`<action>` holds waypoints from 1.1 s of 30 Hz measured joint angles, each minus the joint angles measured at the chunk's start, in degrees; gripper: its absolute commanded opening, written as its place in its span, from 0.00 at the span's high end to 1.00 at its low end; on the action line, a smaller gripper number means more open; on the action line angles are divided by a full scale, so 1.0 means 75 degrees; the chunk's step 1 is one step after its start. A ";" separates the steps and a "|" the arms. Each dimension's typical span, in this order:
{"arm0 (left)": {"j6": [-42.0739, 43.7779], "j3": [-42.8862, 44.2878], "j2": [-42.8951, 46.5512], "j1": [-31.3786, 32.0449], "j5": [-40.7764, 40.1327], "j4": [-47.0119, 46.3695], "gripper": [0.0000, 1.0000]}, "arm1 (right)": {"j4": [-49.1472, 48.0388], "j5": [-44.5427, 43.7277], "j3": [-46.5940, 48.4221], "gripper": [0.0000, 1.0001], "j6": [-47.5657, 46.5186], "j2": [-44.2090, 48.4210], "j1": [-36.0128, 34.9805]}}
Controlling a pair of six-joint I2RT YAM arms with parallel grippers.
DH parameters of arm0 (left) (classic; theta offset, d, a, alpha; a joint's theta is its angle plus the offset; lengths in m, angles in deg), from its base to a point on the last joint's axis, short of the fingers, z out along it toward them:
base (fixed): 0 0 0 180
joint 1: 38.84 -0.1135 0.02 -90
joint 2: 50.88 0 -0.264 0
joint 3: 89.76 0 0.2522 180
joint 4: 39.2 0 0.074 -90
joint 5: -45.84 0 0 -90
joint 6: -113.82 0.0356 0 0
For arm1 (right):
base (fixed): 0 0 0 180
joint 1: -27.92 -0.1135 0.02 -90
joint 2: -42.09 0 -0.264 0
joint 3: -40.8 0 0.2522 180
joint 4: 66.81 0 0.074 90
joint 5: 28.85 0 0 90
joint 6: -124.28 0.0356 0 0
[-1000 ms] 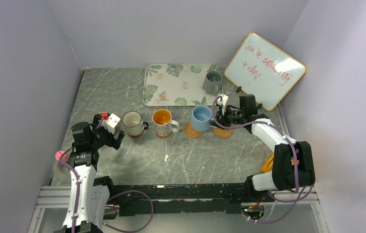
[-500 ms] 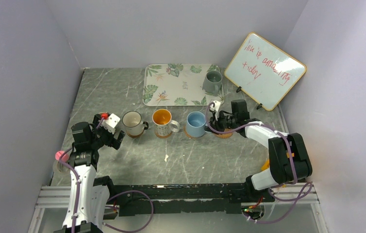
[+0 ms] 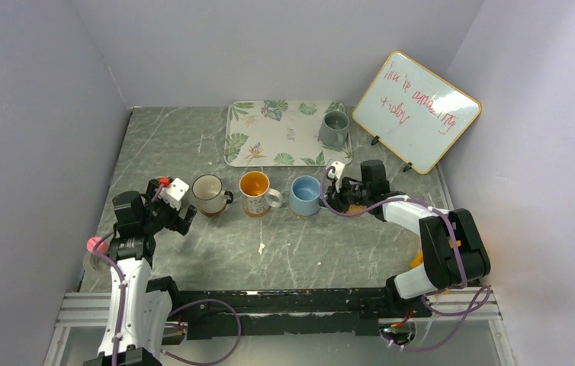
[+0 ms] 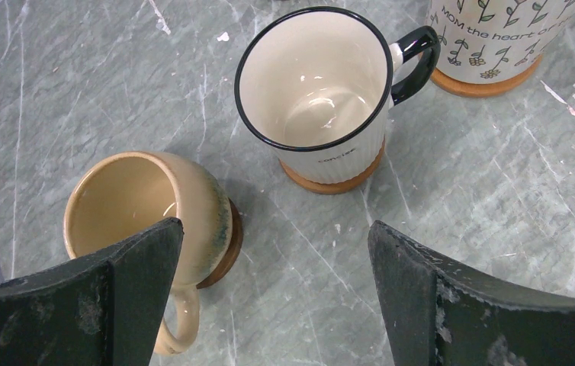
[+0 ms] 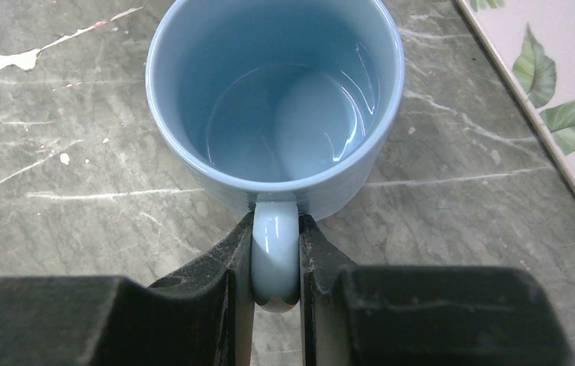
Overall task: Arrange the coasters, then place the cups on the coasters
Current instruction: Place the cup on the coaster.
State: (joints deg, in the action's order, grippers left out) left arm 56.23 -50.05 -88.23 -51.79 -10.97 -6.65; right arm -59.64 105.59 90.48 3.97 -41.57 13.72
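Note:
My right gripper (image 5: 275, 259) is shut on the handle of the light blue cup (image 5: 275, 99), which stands upright. In the top view this blue cup (image 3: 305, 195) covers a coaster, and a woven coaster (image 3: 355, 207) shows partly under the right gripper (image 3: 330, 195). My left gripper (image 4: 275, 232) is open above the table, empty. Beside its left finger the tan cup (image 4: 143, 213) rests on a dark coaster (image 4: 227, 244). The white dark-rimmed cup (image 4: 315, 84) stands on a coaster (image 4: 334, 183), and the patterned cup (image 3: 255, 191) on another (image 4: 483, 85). The grey-green cup (image 3: 335, 128) stands on the tray.
The leaf-print tray (image 3: 269, 133) lies at the back. A whiteboard (image 3: 415, 108) leans at the back right. A small white scrap (image 3: 261, 248) lies on the marble table (image 3: 307, 252) in front of the row of cups.
My right gripper has carried the blue cup to the left, over the coaster that was showing beside it. The left arm has not moved.

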 measured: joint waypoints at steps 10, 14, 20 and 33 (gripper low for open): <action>0.0000 0.0000 0.0000 0.0000 0.0000 0.0000 0.04 | -0.0388 -0.0038 -0.0143 1.00 0.0064 -0.0017 -0.0009; 0.0000 0.0000 0.0000 0.0000 0.0000 0.0000 0.04 | -0.0399 -0.0041 -0.0143 1.00 0.0064 -0.0108 -0.0038; 0.0006 0.0000 0.0000 0.0000 0.0000 0.0000 0.04 | -0.0446 -0.0064 -0.0143 1.00 0.0064 -0.0152 -0.0070; 0.0012 0.0000 0.0000 0.0000 0.0000 0.0000 0.04 | -0.0603 -0.0073 -0.0216 1.00 0.0070 -0.0160 -0.0073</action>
State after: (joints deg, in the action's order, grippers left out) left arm 56.31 -50.05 -88.23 -51.79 -10.97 -6.65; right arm -64.16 105.05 88.86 4.50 -42.77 13.17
